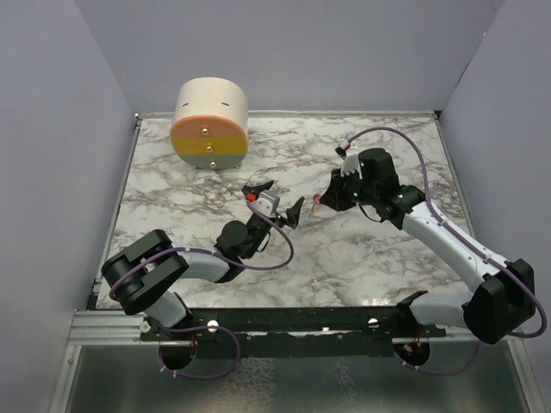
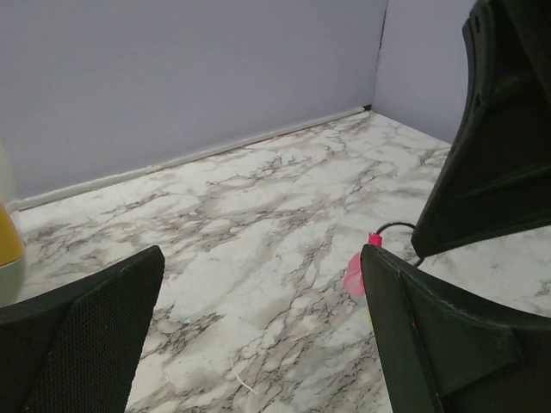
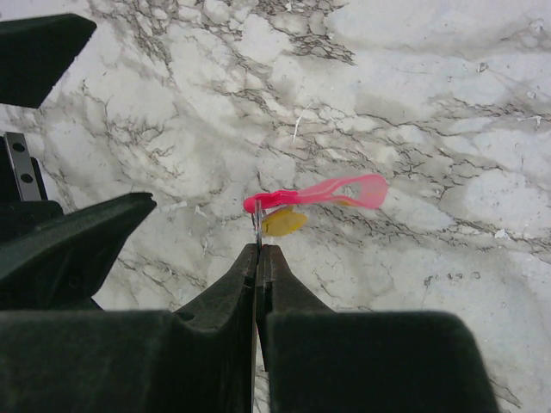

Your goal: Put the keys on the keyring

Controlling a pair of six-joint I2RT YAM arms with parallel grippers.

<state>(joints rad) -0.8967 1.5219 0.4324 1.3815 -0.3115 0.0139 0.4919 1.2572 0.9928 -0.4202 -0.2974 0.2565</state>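
My right gripper [image 3: 258,249] is shut on the thin metal ring [image 3: 257,225] of the keyring. The pink strap [image 3: 327,191] sticks out to the right above the marble. The small yellow key [image 3: 284,222] hangs at the ring, just under the strap. In the top view the right gripper [image 1: 325,200] holds the keyring [image 1: 316,205] at mid-table. My left gripper [image 1: 277,200] is open and empty, its jaws wide apart, right next to the keyring. In the left wrist view the pink strap [image 2: 354,275] shows beside that gripper's right finger [image 2: 448,335].
A large cream-and-orange cylinder [image 1: 210,123] stands at the back left. Grey walls close the table [image 1: 370,258] on three sides. The left gripper's black fingers [image 3: 77,241] fill the left of the right wrist view.
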